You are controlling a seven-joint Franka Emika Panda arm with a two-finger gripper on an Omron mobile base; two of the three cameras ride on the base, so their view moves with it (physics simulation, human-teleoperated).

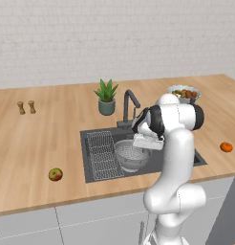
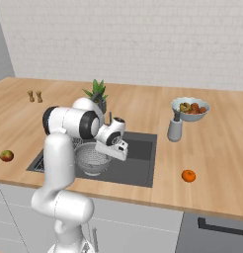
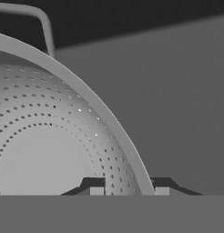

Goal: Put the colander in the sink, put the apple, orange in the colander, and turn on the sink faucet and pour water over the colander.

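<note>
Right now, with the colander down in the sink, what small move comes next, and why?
Probably open the gripper and lift clear. Its fingers straddle the colander rim, shut on it, and the colander already sits in the sink basin. The apple and orange are on the counter, not yet fetched.

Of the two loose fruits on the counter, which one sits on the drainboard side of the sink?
The apple, red with green patches, lies on the counter past the ribbed drainboard. The orange lies on the opposite side of the sink.

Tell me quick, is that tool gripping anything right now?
Tool: closed on the colander rim, one fingertip each side of it, with the colander down in the sink.
</note>
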